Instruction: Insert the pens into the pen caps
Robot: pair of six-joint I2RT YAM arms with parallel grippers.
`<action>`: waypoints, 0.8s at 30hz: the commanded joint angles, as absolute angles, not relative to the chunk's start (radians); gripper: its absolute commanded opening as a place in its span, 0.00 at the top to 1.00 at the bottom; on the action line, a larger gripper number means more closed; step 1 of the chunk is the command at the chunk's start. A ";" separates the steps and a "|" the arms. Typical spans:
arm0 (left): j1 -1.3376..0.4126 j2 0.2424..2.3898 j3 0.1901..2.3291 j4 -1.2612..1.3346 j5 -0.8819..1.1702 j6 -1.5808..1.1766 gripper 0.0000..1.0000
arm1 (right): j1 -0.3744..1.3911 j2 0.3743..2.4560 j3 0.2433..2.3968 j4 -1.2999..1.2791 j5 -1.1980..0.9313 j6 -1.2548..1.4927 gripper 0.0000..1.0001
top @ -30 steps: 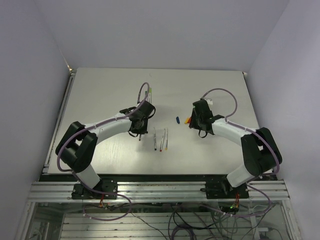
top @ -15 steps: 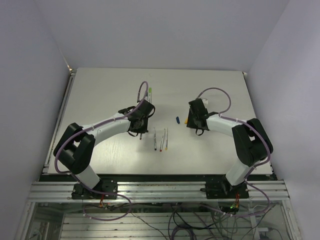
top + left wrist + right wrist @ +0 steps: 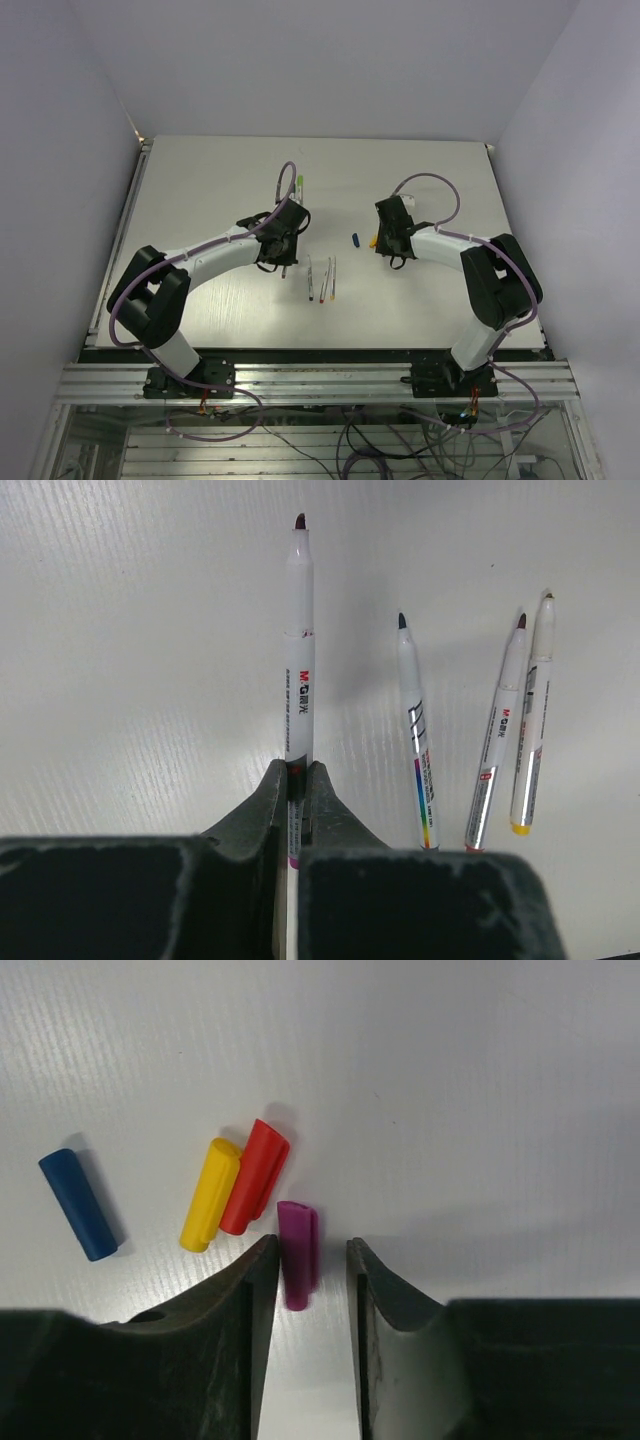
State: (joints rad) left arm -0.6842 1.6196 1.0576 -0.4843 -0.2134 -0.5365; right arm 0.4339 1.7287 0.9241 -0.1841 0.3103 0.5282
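Observation:
My left gripper (image 3: 297, 770) is shut on a white pen (image 3: 298, 660) with a dark tip and holds it pointing away; in the top view it (image 3: 282, 252) is left of centre. Three more pens (image 3: 415, 730) (image 3: 498, 740) (image 3: 532, 720) lie side by side to its right, also in the top view (image 3: 322, 279). My right gripper (image 3: 310, 1245) is open and low over the table, with the purple cap (image 3: 297, 1250) lying between its jaws, close to the left finger. The red cap (image 3: 255, 1175), yellow cap (image 3: 210, 1195) and blue cap (image 3: 78, 1205) lie just beyond to the left.
A pen with a green cap on it (image 3: 298, 184) lies at the back, near the left arm's cable. The blue cap (image 3: 355, 238) lies between the two grippers. The white table (image 3: 200, 190) has walls on three sides.
My right gripper has moved a little left and forward, over the caps. The left gripper has shifted only slightly, still holding its pen.

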 commanded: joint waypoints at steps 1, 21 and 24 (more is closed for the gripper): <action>-0.678 1.622 1.070 -0.451 -0.187 -0.545 0.93 | 0.437 1.778 0.918 -0.255 0.325 0.523 0.72; -0.679 1.516 1.022 -0.218 -0.019 -0.497 0.93 | 0.436 1.460 0.887 -0.177 0.323 0.505 1.00; -0.683 1.466 0.977 -0.081 0.061 -0.499 0.93 | 0.434 1.343 0.867 -0.079 0.268 0.489 1.00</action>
